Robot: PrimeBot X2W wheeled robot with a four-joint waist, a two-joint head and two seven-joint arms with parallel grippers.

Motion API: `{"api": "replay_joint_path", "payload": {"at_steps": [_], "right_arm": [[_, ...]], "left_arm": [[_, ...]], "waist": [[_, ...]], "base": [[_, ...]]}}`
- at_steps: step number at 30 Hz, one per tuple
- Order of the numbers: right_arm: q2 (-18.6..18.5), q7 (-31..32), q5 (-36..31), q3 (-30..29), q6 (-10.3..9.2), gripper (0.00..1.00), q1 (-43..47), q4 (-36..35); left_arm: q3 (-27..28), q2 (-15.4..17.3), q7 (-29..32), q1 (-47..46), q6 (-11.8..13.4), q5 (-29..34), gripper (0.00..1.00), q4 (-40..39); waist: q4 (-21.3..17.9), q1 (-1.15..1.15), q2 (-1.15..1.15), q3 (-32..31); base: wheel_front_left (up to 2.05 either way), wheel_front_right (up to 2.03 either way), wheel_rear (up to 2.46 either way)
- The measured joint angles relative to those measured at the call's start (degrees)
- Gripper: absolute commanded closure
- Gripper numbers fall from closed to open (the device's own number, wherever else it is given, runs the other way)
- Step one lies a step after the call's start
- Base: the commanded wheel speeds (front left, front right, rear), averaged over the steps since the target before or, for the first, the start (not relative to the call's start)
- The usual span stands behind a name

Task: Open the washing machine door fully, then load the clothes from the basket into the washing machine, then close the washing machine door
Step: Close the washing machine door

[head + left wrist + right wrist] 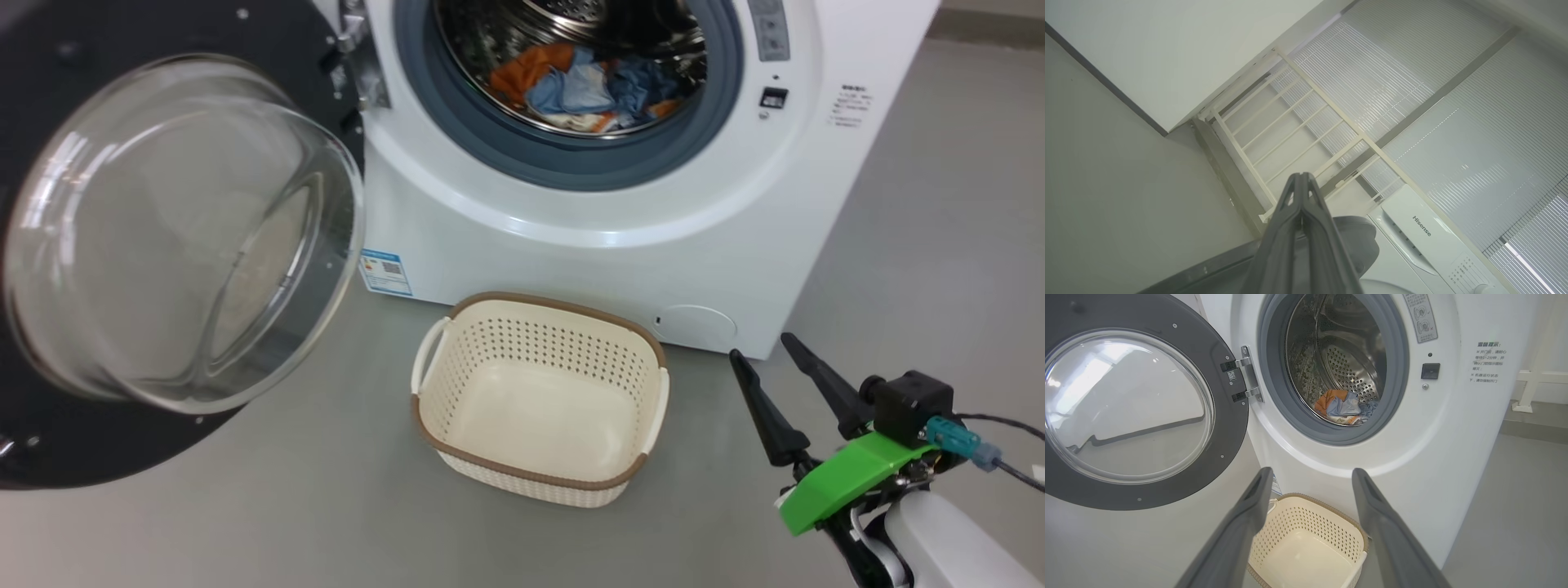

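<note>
**Item 1.** One big white box-shaped front-loading washing machine, standing far centre on a smooth grey floor. It has a round mouth facing the near side, a grey rubber gasket, a perforated steel drum and one blue label sticker at the lower left corner.

**Item 2.** One large round washing machine door with a wide glossy black rim and a clear bulging glass bowl. It is swung open to the left on a steel hinge, with the bowl bulging toward the near side.

**Item 3.** One heap of crumpled clothes, soft fabric in light blue, orange and cream. It lies on the bottom of the drum.

**Item 4.** One small cream-white perforated plastic basket, a rounded rectangle with a brown woven-look rim. It has two side handles, one at each short end. It sits upright on the floor just before the washer, mouth up, with its long axis running left to right.

**Item 5.** The right gripper is near right, beside the basket and apart from it. Its two dark tapered fingers are spread wide, grasping nothing, and point far toward the washer.

**Item 6.** The left gripper has its fingers clenched tip to tip with nothing between them. It points at a white barred rack.
</note>
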Motion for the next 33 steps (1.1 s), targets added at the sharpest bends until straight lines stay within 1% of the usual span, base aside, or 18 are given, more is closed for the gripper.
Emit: {"api": "replay_joint_path", "payload": {"at_steps": [5, 7, 12, 19, 23, 24, 28, 33], "right_arm": [[-1.5, 0.3, 0.0, 0.3, 0.00, 0.00, -1.0, -0.3], [-1.7, 0.4, 0.0, 0.4, 0.00, 0.00, -1.1, -0.3], [-2.1, 0.7, 0.4, 0.4, 0.00, 0.00, -1.1, -0.8], [-2.7, 0.8, 0.4, 0.4, 0.00, 0.00, -1.1, -1.2], [-2.7, 0.8, 0.4, 0.4, 0.00, 0.00, -1.1, -1.2], [-2.7, 0.8, 0.4, 0.4, 0.00, 0.00, -1.1, -1.2], [-2.7, 0.8, 0.4, 0.3, 0.00, 0.00, -1.1, -1.2], [-2.3, 0.8, 0.4, 0.1, 0.00, 0.00, -1.1, -1.1]], "left_arm": [[6.1, 2.8, 1.9, -2.9, -0.5, -6.0, 1.00, 12.2], [7.9, 3.8, 2.2, -4.1, -0.6, -7.3, 1.00, 16.4], [9.8, 5.7, 2.3, -5.4, -1.4, -8.9, 1.00, 23.8], [10.3, 8.1, 4.7, -5.5, -2.3, -9.4, 1.00, 32.2], [10.0, 8.7, 6.4, -6.4, -2.6, -9.8, 1.00, 36.0], [9.8, 8.8, 7.2, -6.7, -3.1, -9.9, 1.00, 36.7], [9.1, 9.1, 10.6, -7.6, -3.7, -10.4, 1.00, 39.2], [7.2, 10.8, 18.6, -7.7, -4.0, -10.7, 1.00, 40.9]], "waist": [[-1.9, 0.00, 0.00, 1.3], [-2.6, 0.00, 0.00, 1.7], [-4.4, 0.00, 0.00, 2.4], [-5.6, 0.00, 0.00, 3.2], [-5.8, 0.00, 0.00, 3.4], [-5.8, 0.00, 0.00, 3.4], [-5.7, 0.00, 0.00, 3.2], [-5.4, 0.00, 0.00, 2.7]], "base": [[0.00, 0.00, 0.00], [0.00, 0.00, 0.00], [0.00, 0.00, 0.00], [0.00, 0.00, 0.00], [0.00, 0.00, 0.00], [0.00, 0.00, 0.00], [0.00, 0.00, 0.00], [0.00, 0.00, 0.00]]}}
